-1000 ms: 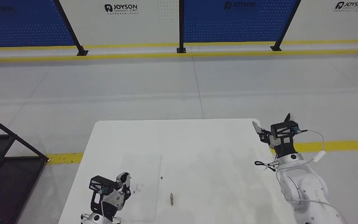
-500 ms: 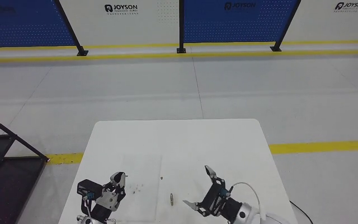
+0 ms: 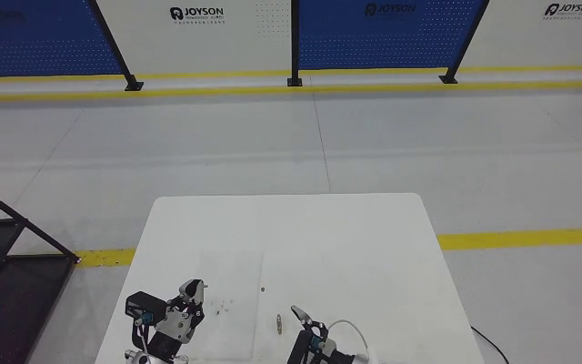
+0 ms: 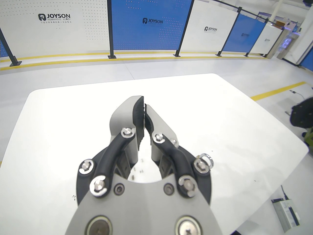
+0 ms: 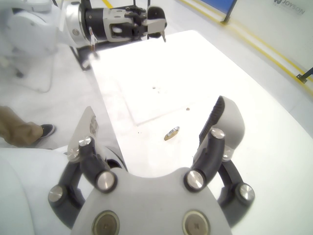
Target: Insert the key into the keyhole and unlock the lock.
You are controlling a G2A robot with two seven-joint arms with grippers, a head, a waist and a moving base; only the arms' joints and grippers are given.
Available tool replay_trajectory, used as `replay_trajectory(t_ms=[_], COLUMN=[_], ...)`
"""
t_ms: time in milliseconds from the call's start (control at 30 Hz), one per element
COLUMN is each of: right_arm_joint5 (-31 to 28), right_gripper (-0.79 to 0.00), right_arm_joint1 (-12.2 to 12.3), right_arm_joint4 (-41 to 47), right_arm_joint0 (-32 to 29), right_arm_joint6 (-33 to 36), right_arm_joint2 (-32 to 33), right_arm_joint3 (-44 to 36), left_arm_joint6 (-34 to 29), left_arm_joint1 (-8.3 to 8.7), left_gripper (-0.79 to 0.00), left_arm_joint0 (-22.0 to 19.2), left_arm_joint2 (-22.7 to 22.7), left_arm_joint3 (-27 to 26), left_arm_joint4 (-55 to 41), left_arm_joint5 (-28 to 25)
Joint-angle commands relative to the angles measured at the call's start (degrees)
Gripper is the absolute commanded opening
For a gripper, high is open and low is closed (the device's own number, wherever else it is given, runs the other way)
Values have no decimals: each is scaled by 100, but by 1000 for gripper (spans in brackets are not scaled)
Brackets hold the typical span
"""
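Observation:
A small brass lock (image 3: pixel 278 320) lies flat on the white table (image 3: pixel 364 246) near its front edge, also seen in the right wrist view (image 5: pixel 172 133). My left gripper (image 3: pixel 194 296) hangs over the table's front left part, shut on a key (image 5: pixel 163 36) whose blade points down from its closed fingertips (image 5: pixel 156 24). In the left wrist view the pads (image 4: pixel 140 113) press together and a metal ring (image 4: pixel 205 160) sits beside the linkage. My right gripper (image 5: pixel 156 121) is open just in front of the lock, with nothing between its fingers, low at the table's front edge (image 3: pixel 305 329).
A tiny dark speck (image 3: pixel 263 289) lies on the table just beyond the lock. A faint rectangular outline (image 5: pixel 137 123) marks the tabletop between the arms. A black frame (image 3: pixel 27 241) stands on the floor left of the table.
The right arm swung from the table's far right corner down to the front edge beside the lock. The left gripper shifted slightly back and left, still shut.

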Motion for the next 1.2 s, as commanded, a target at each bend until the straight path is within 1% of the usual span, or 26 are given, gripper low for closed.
replay_trajectory(t_ms=[0,67,133,200,333,500,600,667,700,733,800,833,900,933,967,1167], right_arm_joint5=[74,-74,127,331,783,1332,1540,1927,2001,2054,2188,2250,2353,2370,2383,2804], right_gripper=[0,0,0,0,0,0,0,0,0,-108,-234,-265,-302,-345,-406,-416], right_arm_joint1=[4,14,-7,-53,-181,-305,-372,-408,-427,-447,-490,-513,-561,-583,-605,-738], right_arm_joint4=[-13,25,-10,-92,-18,22,153,32,18,37,79,97,142,158,194,236], right_arm_joint0=[37,86,164,385,864,1265,1468,1546,1602,1660,1767,1827,1949,2012,2070,2354], right_arm_joint6=[56,258,567,893,1263,1601,1755,1852,1886,1940,2066,2124,2199,2229,2248,2365], right_arm_joint2=[27,-70,-225,-462,-932,-1266,-1416,-1463,-1504,-1549,-1635,-1685,-1777,-1827,-1871,-2066], right_arm_joint3=[53,173,401,654,1308,1719,1880,2002,2055,2097,2171,2209,2314,2368,2421,2758], left_arm_joint6=[0,0,0,0,0,0,0,0,0,0,0,0,0,0,0,0], left_arm_joint1=[0,0,0,0,0,0,0,0,0,0,0,0,0,0,0,0], left_gripper=[-785,-785,-785,-785,-785,-785,-785,-785,-785,-785,-785,-785,-785,-785,-785,-785], left_arm_joint0=[0,0,0,0,0,0,0,0,0,0,0,0,0,0,0,0], left_arm_joint2=[0,0,0,0,0,0,0,0,0,0,0,0,0,0,0,0], left_arm_joint3=[0,0,0,0,0,0,0,0,0,0,0,0,0,0,0,0], left_arm_joint4=[0,0,0,0,0,0,0,0,0,0,0,0,0,0,0,0], left_arm_joint5=[0,0,0,0,0,0,0,0,0,0,0,0,0,0,0,0])
